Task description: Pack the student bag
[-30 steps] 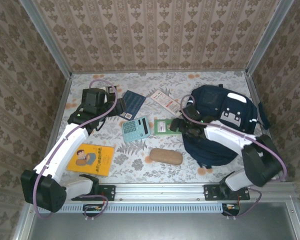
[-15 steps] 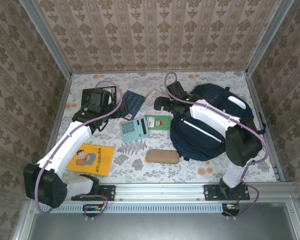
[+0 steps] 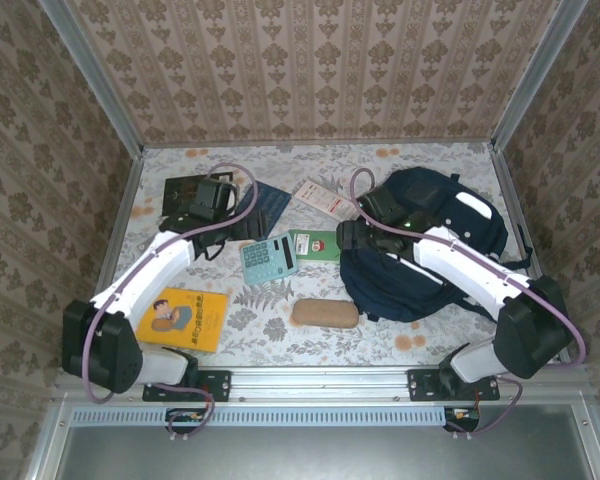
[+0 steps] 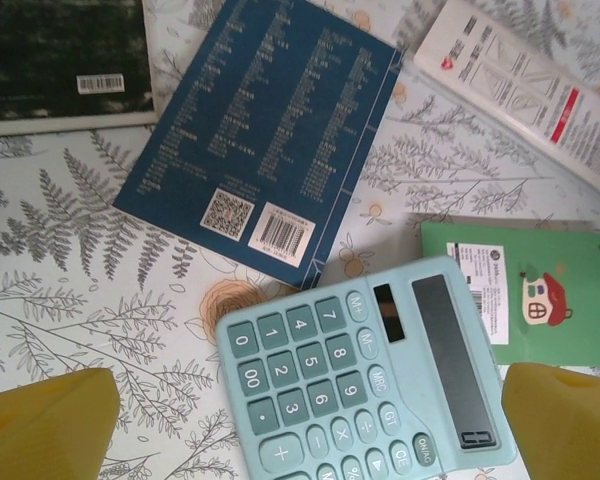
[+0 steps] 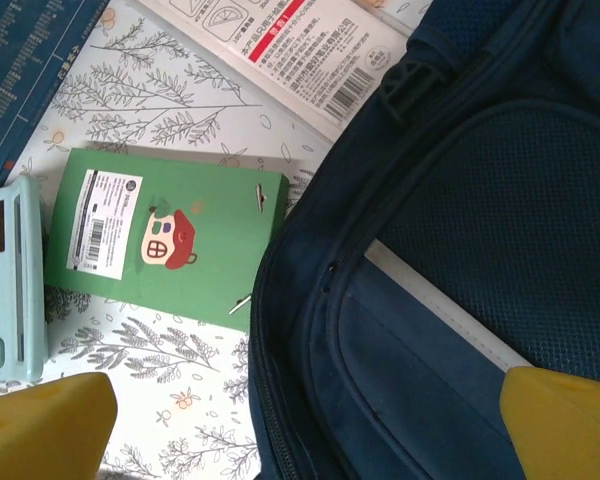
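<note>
1. Navy-blue fabric with a thin white stripe: student bag (image 3: 390, 285) (image 5: 460, 250). Lies on the right half of the worktop (image 3: 280, 340), close to the right edge.
2. Runs its long axis on a slant, from the far right toward the middle of the near edge. Shows white patches at the far-right end.
3. Left gripper (image 3: 230, 212) (image 4: 300, 430): spread fully wide, nothing between the yellow fingertips (image 4: 50, 420). Hovers over the far left part, above a pale blue calculator (image 3: 270, 258) (image 4: 365, 375) and a blue booklet (image 3: 265, 205) (image 4: 260, 130).
4. Right gripper (image 3: 352, 238) (image 5: 300, 430): likewise wide apart and empty. Hangs over the bag's left rim, just beside a green notebook (image 3: 315, 245) (image 5: 160, 235) whose right edge meets the bag.
5. Elsewhere: white package (image 3: 325, 197) (image 5: 280, 50) toward the far edge, brown pouch (image 3: 325, 313) near the middle of the near edge, yellow book (image 3: 185, 318) toward the near left corner.
</note>
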